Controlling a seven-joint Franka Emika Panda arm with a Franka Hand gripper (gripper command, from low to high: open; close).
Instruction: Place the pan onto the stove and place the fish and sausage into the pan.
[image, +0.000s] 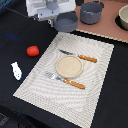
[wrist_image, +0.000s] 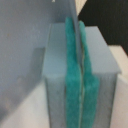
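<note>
Now pan (image: 66, 22) beside (touching?) pincer (image: 50, 16)

No text, label, brand or number is readable in either view.

The grey pot (image: 91, 12) and a cream bowl crowd the stove (image: 102, 25); black tabletop (image: 115, 95) lies open.

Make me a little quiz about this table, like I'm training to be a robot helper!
1. True or false: the fish is inside the pan.
2. Which thing sits on the stove? A) pot B) plate C) fork
3. Fill in: the sausage is coloured ____.

Key:
1. False. The fish lies on the black table, far from the pan.
2. A, the pot.
3. Red.
</note>
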